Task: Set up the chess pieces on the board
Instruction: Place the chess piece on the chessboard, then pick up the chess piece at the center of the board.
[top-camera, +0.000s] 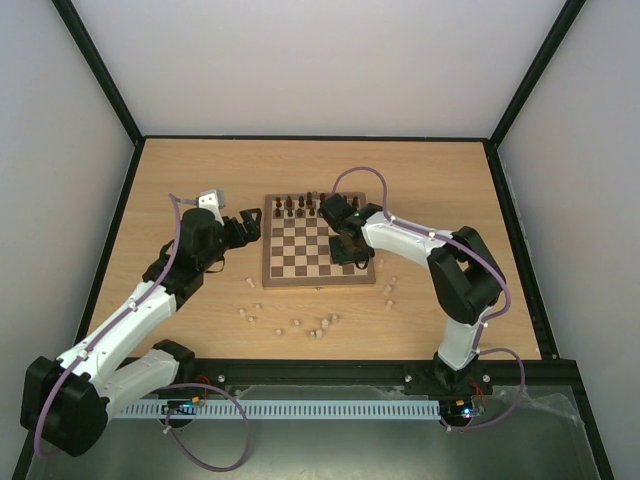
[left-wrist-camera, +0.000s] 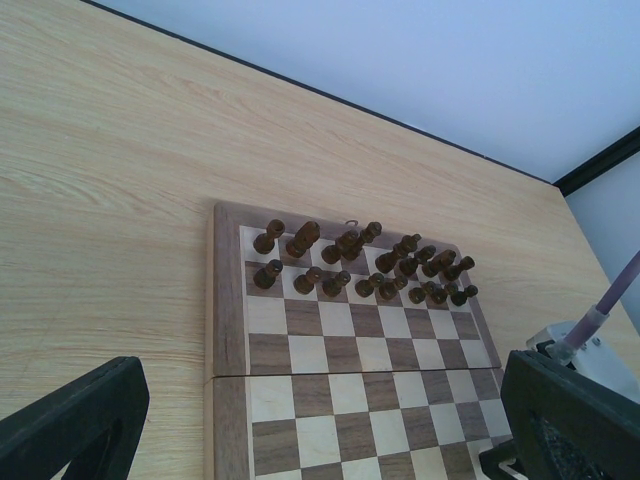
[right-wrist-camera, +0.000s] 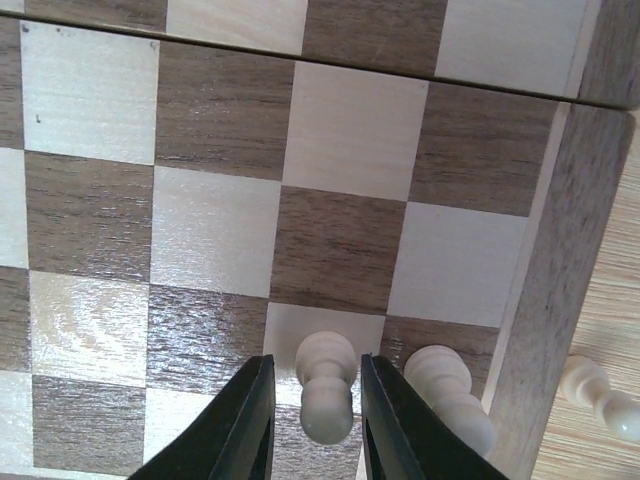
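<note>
At the near right corner of the checkered wooden chessboard (right-wrist-camera: 220, 110), the right gripper (right-wrist-camera: 316, 362) straddles a pale beige wooden pawn (right-wrist-camera: 326, 385); jaws slightly parted, gap visible; probably releasing; widen, rise straight, sparing the neighbouring pale piece (right-wrist-camera: 445, 385); left gripper (top-camera: 250, 226) open, empty.

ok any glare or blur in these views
Right wrist: a glossy sheen washes out the board squares at lower left; the pale pawn looks slightly soft. Left wrist: its fingers are dark and blurred, the dark pieces reasonably sharp. Top: even light, soft shadows, loose pale pieces tiny.
</note>
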